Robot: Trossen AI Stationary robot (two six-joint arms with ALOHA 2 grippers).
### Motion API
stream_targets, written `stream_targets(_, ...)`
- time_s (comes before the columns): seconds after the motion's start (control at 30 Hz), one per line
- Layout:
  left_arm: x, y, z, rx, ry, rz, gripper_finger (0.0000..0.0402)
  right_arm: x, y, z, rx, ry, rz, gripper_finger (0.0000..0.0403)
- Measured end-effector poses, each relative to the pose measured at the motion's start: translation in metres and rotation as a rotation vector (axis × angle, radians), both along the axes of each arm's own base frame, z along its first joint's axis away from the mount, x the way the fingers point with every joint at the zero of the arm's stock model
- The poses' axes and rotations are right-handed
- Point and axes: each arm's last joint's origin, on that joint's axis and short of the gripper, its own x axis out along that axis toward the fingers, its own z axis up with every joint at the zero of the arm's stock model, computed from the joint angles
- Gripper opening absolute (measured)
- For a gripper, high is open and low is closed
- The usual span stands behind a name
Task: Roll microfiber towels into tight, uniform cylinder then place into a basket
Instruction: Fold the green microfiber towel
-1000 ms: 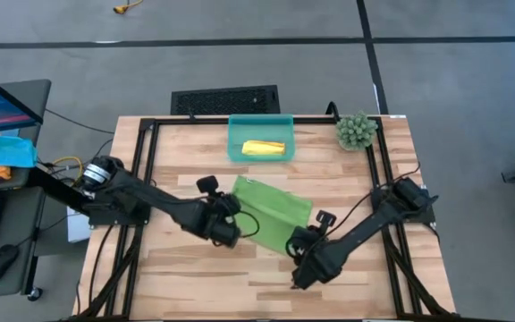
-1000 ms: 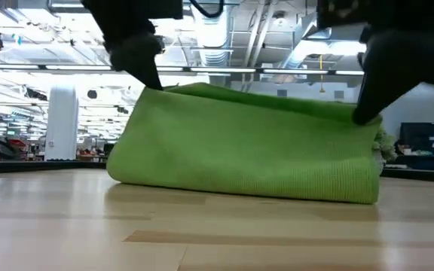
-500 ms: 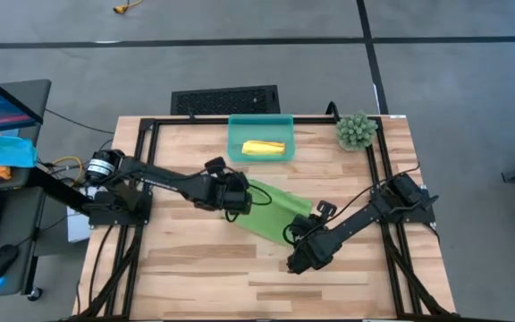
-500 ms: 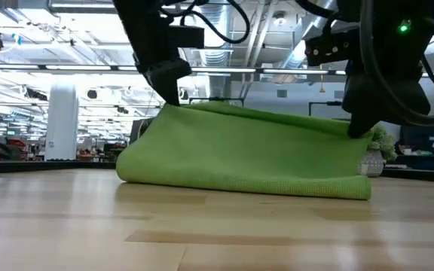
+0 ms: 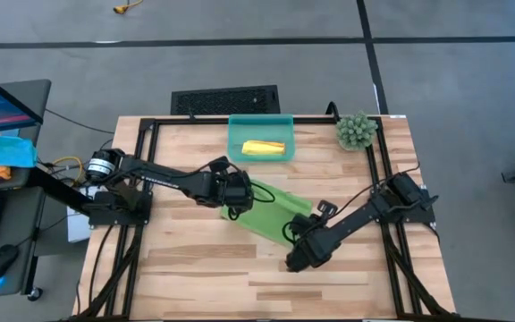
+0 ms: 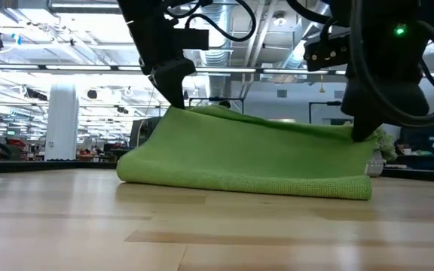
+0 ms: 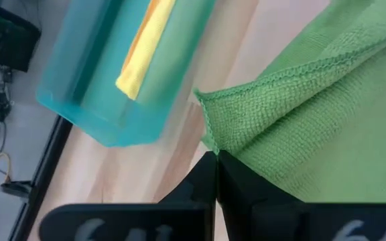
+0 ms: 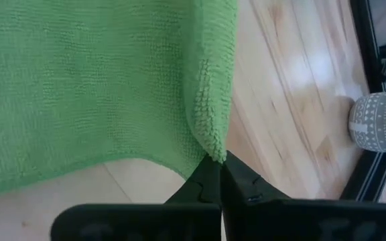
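Observation:
The lime green towel [image 5: 274, 215] lies mid-table, folded over, with its near fold [image 6: 239, 181] on the wood. My left gripper [image 5: 237, 193] is shut on the towel's raised left corner. My right gripper [image 5: 294, 236] is shut on its raised right corner. The yellow towel [image 5: 264, 148] lies rolled inside the teal basket [image 5: 236, 143] at the table's far edge. Both also show in the left wrist view, the basket [image 7: 92, 100] and the yellow towel [image 7: 145, 50]. My left gripper pinches the green towel's stitched corner [image 7: 210, 137] between its two shut fingers, coming from above. The corner [image 6: 178, 110] is held above the table, and the cloth slopes down from it to the fold on the wood. My right gripper pinches the towel's other raised corner [image 8: 210, 148] between its two shut fingers, from above. The corner [image 6: 359, 135] is up off the table. The top edge runs slightly slack between the two grippers.
A small potted plant [image 5: 356, 131] stands at the far right corner, and its grey pot shows in the right wrist view [image 8: 370, 124]. A black vented panel [image 5: 225, 98] lies beyond the far edge. Bare wood lies near the table's front edge [image 5: 240, 286].
My left gripper has gone toward the table's far edge and a little right, carrying its towel corner over the cloth. The towel has folded over and grown narrower, and its raised edge has come lower. My right gripper has shifted slightly toward the far edge.

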Motion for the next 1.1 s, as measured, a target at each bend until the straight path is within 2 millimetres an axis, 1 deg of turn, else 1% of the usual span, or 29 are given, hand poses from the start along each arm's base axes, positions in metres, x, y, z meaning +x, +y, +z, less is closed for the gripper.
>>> stream_targets(0.3,0.0,0.0,0.0,-0.004,0.01,-0.014,0.0005,0.007,-0.011,-0.001,0.008,-0.013,-0.04,0.0013)
stream_targets(0.4,0.0,0.0,0.0,0.002,0.02,-0.028,0.0022,0.008,-0.014,-0.001,0.011,-0.013,-0.05,0.0011)
stream_targets(0.7,0.0,0.001,0.0,0.02,0.062,-0.075,0.0093,0.016,-0.024,-0.002,0.03,-0.043,-0.091,0.0012)
stream_targets(0.8,-0.002,0.0,-0.002,-0.021,0.085,-0.084,0.0105,0.02,-0.029,-0.002,0.035,-0.059,-0.108,0.0012)
stream_targets(0.9,-0.004,-0.003,-0.004,-0.093,0.11,-0.123,0.0106,0.022,-0.035,-0.002,0.033,-0.06,-0.128,0.0011)
stream_targets(0.97,-0.005,-0.007,-0.009,-0.125,0.131,-0.171,0.0105,0.024,-0.039,-0.002,0.041,-0.056,-0.145,0.0012)
stream_targets(1.1,-0.011,-0.012,-0.031,-0.149,0.161,-0.243,0.0099,0.025,-0.042,-0.002,0.048,-0.052,-0.157,0.0031)
